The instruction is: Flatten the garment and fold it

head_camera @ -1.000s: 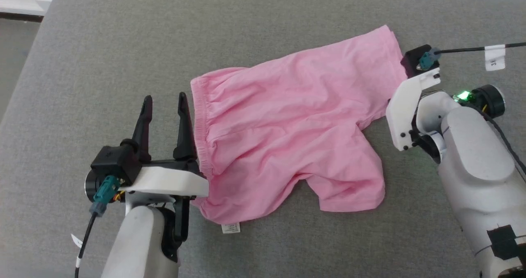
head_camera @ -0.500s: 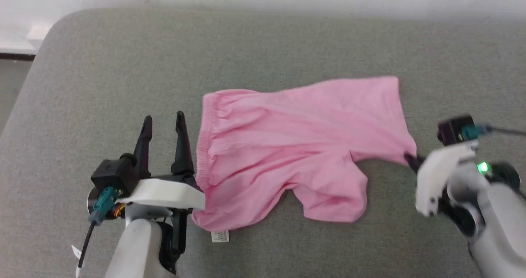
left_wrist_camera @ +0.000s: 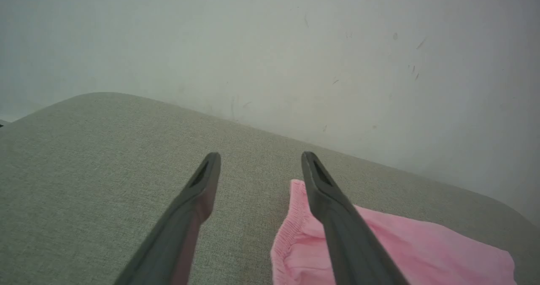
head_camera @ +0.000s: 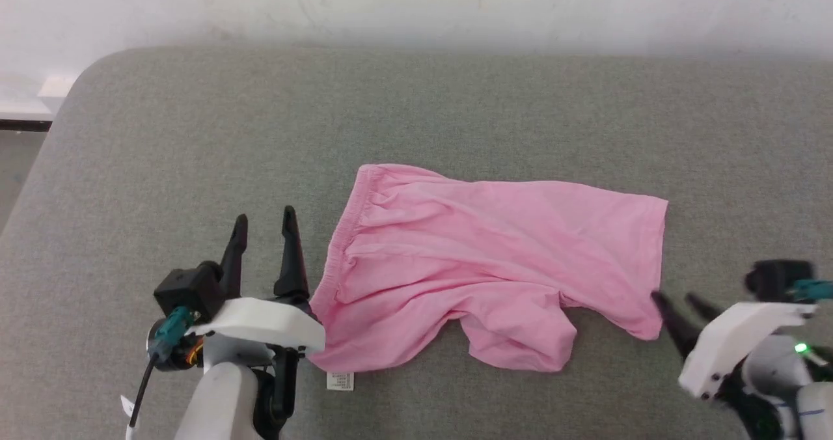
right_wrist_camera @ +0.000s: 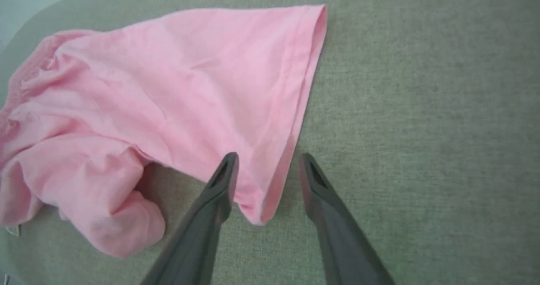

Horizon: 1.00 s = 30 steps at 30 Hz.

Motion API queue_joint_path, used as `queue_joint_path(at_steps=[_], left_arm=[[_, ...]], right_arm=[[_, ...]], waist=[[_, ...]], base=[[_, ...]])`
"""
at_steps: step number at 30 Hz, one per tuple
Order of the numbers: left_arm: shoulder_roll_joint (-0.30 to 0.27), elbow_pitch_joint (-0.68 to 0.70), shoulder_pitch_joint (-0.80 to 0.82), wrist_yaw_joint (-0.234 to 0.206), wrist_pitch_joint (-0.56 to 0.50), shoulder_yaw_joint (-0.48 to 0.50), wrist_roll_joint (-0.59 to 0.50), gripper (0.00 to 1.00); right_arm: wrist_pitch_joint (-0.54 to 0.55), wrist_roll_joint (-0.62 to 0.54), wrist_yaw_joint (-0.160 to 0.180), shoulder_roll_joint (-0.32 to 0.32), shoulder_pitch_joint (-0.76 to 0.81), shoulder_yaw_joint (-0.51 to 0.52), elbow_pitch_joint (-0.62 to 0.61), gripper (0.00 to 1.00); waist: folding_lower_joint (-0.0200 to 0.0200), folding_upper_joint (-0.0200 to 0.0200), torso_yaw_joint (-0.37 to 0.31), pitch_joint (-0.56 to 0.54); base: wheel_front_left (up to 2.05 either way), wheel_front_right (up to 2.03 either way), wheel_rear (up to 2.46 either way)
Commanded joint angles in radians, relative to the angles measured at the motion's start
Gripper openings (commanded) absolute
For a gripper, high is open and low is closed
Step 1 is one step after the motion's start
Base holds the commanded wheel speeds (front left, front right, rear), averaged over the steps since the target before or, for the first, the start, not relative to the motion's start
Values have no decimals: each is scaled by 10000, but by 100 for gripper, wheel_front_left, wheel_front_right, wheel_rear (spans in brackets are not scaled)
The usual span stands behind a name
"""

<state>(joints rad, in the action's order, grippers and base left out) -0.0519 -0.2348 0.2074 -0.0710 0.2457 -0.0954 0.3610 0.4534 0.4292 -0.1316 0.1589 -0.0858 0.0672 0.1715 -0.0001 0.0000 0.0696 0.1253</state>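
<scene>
At garment (head_camera: 494, 264) waistband corner, white label (head_camera: 340, 381)

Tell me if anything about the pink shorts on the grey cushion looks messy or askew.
Yes. The light pink soft fabric shorts are not flat: the nearer leg is bunched up, creases spread from the gathered waistband, and a small white label pokes out at the near edge.
</scene>
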Motion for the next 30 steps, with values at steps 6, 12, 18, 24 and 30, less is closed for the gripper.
queue_joint_path(at_steps=[6,12,18,24,30], left_arm=[[-159,-327,1714,181,-1644,-414,4,100],[-631,-1498,3841,321,-4798,-652,288,100],[-1242,-2713,5432,166,-8326,-583,772,100],[-1595,-2943,5705,-297,-9681,-680,651,100],[-1739,-2958,5567,-563,-10416,-975,431,100]], right_arm=[[-613,-253,9,-613,-220,1730,-1425,100],[-455,-403,9,-715,-681,2097,-2030,100],[-442,-201,9,-809,-1161,1816,-2159,100],[-648,-7,9,-782,-1282,1697,-2003,100],[-872,77,9,-674,-1433,1591,-1839,100]], waist=[[1,0,-322,368],[1,0,-877,911],[1,0,-1718,1585],[1,0,-2157,2082],[1,0,-2232,2317]], base=[[0,0,0],[0,0,0],[0,0,0],[0,0,0],[0,0,0]])
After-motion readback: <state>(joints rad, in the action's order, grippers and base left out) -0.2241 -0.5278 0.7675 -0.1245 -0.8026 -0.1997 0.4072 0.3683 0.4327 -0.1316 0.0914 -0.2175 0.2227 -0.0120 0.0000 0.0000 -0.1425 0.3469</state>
